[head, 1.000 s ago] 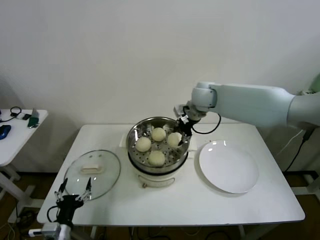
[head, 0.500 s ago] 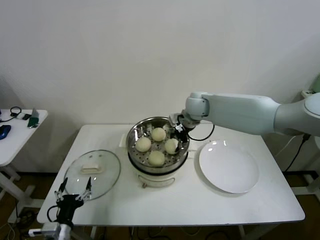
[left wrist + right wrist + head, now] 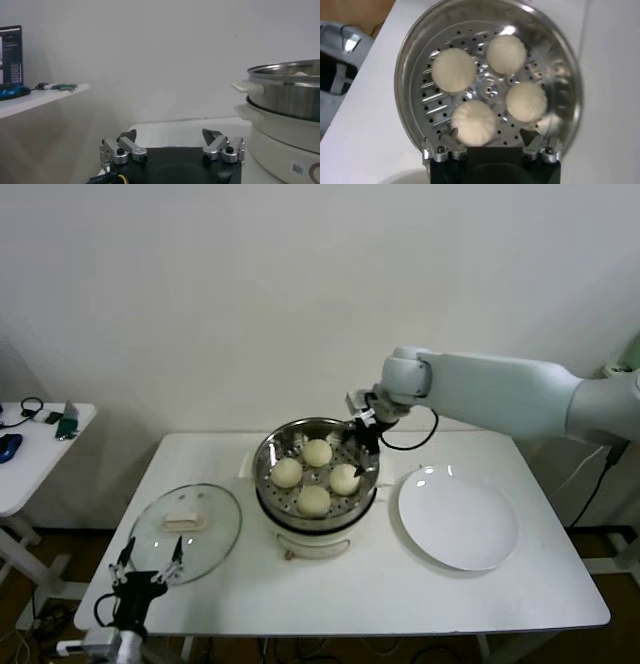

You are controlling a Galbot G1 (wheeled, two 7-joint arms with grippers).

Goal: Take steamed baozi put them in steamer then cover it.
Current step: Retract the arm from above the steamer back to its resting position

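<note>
Baozi (image 3: 315,477), four cream-white buns, all lie on the perforated floor of the steamer (image 3: 266,484), which stands mid-table on its white pot base. The right gripper (image 3: 364,446) hangs over the basket's right rim just above the nearest bun, its jaws spread and holding nothing; in the right wrist view the fingertips (image 3: 449,143) stand either side of that bun (image 3: 473,123) without clasping it, and the black gripper body cuts off the basket's near edge. The cover (image 3: 186,532) lies flat on the table (image 3: 400,594) to the left of the steamer, apart from it. The left gripper (image 3: 148,569) waits low at the table's front-left edge, jaws wide apart and empty; its arm is mostly out of frame. From the left wrist view only the steamer's side wall (image 3: 285,90) shows, cut off at the edge. A white plate (image 3: 458,519) sits bare to the right of the steamer
</note>
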